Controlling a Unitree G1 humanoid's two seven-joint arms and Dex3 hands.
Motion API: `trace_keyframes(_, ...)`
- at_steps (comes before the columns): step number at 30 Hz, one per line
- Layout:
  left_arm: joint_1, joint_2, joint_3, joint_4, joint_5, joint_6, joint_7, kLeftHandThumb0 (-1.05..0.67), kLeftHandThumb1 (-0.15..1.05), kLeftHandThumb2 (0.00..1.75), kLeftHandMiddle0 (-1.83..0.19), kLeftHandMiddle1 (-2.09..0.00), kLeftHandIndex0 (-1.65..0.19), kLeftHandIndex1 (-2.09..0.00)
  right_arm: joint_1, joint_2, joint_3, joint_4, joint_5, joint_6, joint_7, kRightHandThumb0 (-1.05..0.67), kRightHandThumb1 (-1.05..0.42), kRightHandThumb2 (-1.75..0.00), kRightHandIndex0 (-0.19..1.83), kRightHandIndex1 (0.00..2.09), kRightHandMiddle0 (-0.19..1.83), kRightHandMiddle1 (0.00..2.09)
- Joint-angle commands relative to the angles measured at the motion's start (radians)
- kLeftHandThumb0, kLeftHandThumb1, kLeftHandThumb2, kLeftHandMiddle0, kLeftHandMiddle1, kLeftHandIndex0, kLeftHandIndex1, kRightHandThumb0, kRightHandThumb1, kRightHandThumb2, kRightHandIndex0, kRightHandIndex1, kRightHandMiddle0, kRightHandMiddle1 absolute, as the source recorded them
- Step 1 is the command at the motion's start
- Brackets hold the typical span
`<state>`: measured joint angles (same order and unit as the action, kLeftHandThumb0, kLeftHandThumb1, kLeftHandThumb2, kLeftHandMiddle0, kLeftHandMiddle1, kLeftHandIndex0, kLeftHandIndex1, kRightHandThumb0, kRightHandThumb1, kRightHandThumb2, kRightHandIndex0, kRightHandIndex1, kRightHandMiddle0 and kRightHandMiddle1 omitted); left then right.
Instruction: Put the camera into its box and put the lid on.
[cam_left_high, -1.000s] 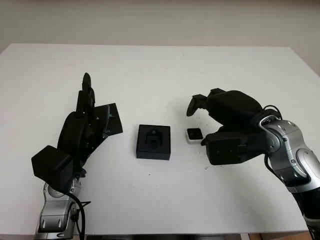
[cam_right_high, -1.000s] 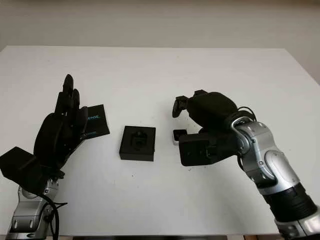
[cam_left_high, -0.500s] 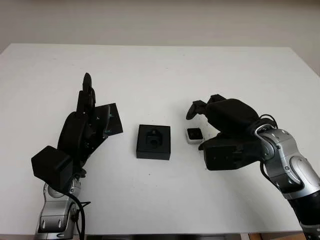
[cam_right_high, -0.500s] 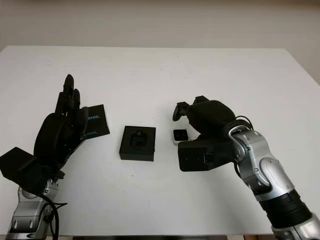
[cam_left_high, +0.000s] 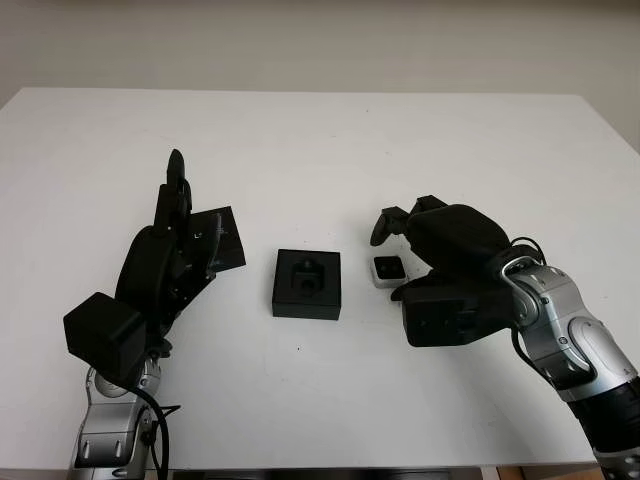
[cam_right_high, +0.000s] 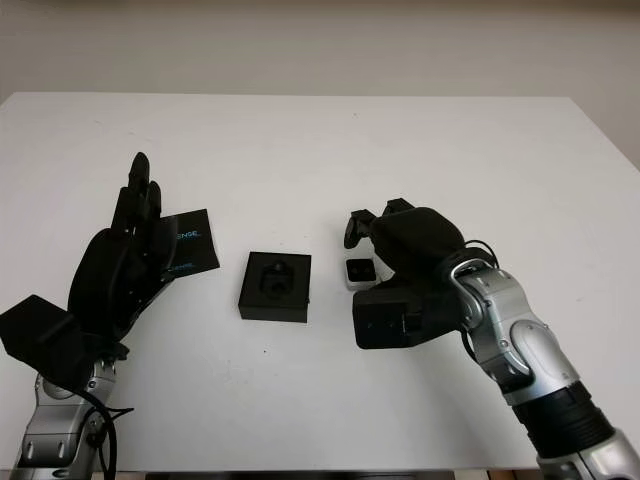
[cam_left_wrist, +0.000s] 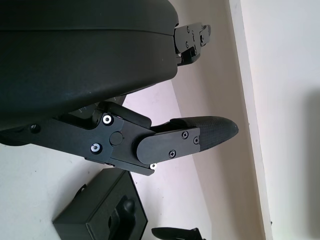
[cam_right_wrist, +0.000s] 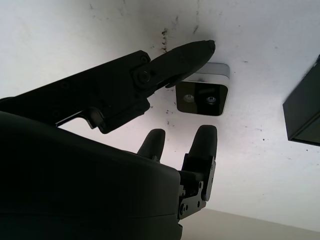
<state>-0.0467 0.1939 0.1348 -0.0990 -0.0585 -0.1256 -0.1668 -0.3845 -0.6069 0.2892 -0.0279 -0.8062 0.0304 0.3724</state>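
Right in the middle of the white table sits the black box, open on top, its moulded insert showing. Just beside the box, on the side of the robot's right arm, lies the small white camera, dark face up, resting on the table and apart from the box. The right hand is over that camera now, open and holding nothing: in the right wrist view one finger reaches across above the camera's edge while two fingertips hang on its other side, and whether any of them touches it I cannot tell. On the far side of the box, by the left arm, the flat black lid lies on the table, partly hidden behind the left hand, which stands upright, open and empty.
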Motion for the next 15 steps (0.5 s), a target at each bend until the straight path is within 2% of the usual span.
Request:
trace_keyframes(1,0.006,0.006,0.001,-0.019,-0.003,-0.003,-0.001,-0.61,1.05,0.57,0.19,0.0,0.19,0.0,0.008,0.006,-0.002,0.009,0.009,-0.011,-0.019,-0.57,-0.9,-0.05,-0.01,1.31,0.05,1.22)
trace_keyframes(7,0.005,0.006,0.003,-0.016,-0.001,-0.008,0.003,-0.62,1.05,0.56,0.19,0.0,0.19,0.0,0.012,0.009,-0.001,0.031,0.002,-0.026,-0.057,-0.55,-0.9,-0.05,0.05,1.39,0.1,1.28)
trace_keyframes(10,0.007,0.007,0.003,-0.02,0.001,-0.005,0.004,-0.62,1.05,0.56,0.19,0.0,0.19,0.0,0.01,0.006,0.004,0.041,-0.011,-0.025,-0.067,-0.56,-0.9,-0.06,0.03,1.49,0.1,1.33)
trace_keyframes(15,0.005,0.007,0.004,-0.018,-0.006,-0.004,0.0,-0.61,1.05,0.56,0.19,0.0,0.19,0.0,0.004,0.002,0.011,0.051,-0.03,-0.027,-0.074,-0.56,-0.91,-0.05,0.03,1.55,0.11,1.37)
